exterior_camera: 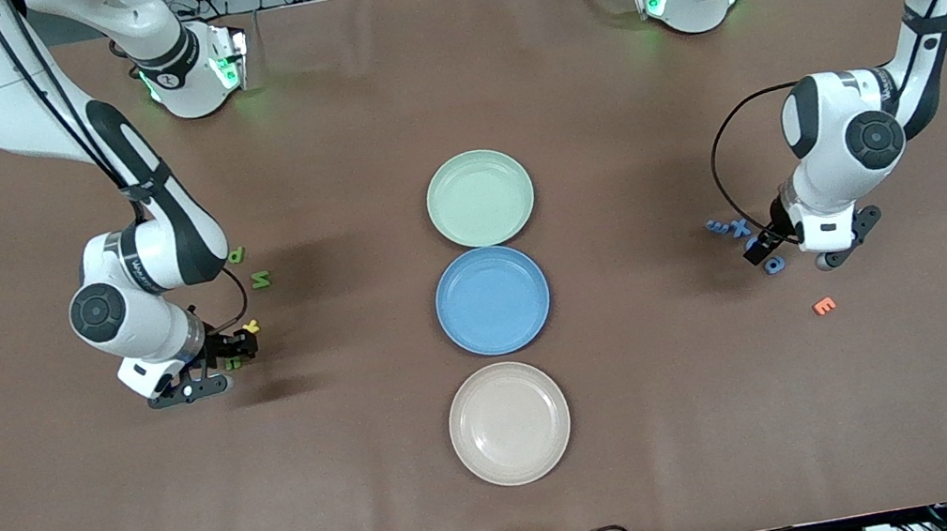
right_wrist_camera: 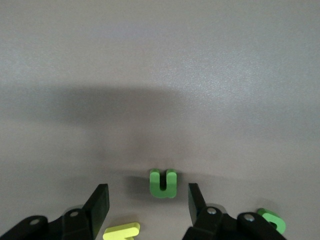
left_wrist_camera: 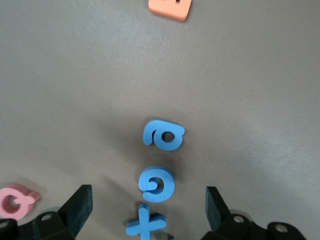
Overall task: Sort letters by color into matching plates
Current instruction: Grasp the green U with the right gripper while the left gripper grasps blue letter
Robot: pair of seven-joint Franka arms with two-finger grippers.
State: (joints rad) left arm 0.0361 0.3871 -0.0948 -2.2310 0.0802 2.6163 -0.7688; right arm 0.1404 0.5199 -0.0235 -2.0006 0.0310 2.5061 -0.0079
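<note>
Three plates lie in a row mid-table, all bare: pale green [exterior_camera: 480, 198], blue [exterior_camera: 492, 300] nearer the camera, beige [exterior_camera: 509, 423] nearest. My right gripper [right_wrist_camera: 147, 195] hangs low and open at the right arm's end, its fingers either side of a green letter U [right_wrist_camera: 163, 183] without touching it. A yellow letter [right_wrist_camera: 121, 230] and another green letter [right_wrist_camera: 272, 220] lie close by. My left gripper [left_wrist_camera: 148, 194] is wide open over a line of blue letters: a round one [left_wrist_camera: 156, 183], an x [left_wrist_camera: 145, 223] and another round one [left_wrist_camera: 164, 134].
Two green letters [exterior_camera: 237, 256] [exterior_camera: 260, 279] lie beside the right arm's wrist. A pink letter [left_wrist_camera: 16, 200] sits by one left finger. An orange E [exterior_camera: 824, 305] lies nearer the camera than the blue letters [exterior_camera: 742, 228].
</note>
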